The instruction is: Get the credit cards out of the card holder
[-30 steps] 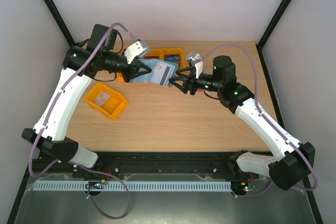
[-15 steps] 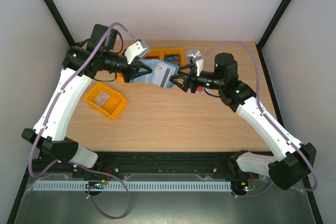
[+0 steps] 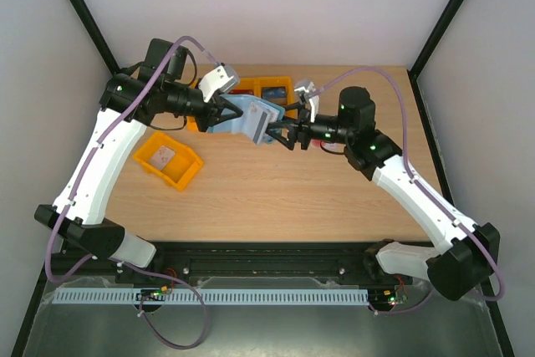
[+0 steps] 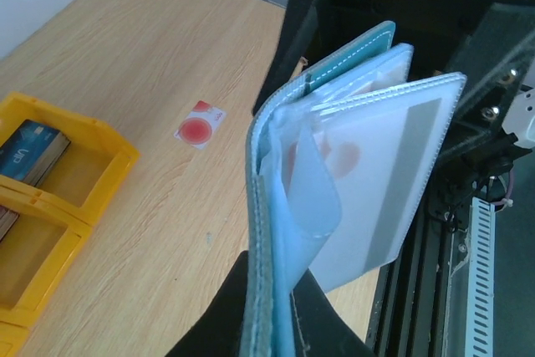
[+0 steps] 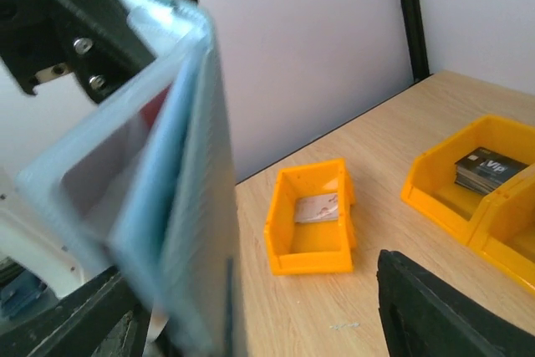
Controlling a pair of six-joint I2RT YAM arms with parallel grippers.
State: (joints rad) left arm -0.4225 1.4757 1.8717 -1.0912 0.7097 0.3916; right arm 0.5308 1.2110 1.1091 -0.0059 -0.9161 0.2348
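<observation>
My left gripper (image 3: 224, 113) is shut on the spine end of the teal-blue card holder (image 3: 253, 120) and holds it open above the table. In the left wrist view the gripper (image 4: 272, 294) pinches the holder (image 4: 276, 173). A pale card with a pinkish mark and grey stripe (image 4: 380, 181) sits in its clear sleeve. The white card with a red round mark (image 4: 201, 124) lies on the table. My right gripper (image 3: 279, 132) is open at the holder's free edge. In the right wrist view the gripper (image 5: 251, 311) is wide open, with the holder (image 5: 180, 181) close to its left finger.
A small orange bin (image 3: 169, 159) holding a pale card (image 5: 318, 207) stands at the left. Joined orange bins (image 3: 266, 89) with dark card stacks (image 4: 32, 150) stand at the back. Black frame posts flank the table.
My right gripper has moved left until its open fingers reach the holder's free edge. My left gripper has kept the holder in place.
</observation>
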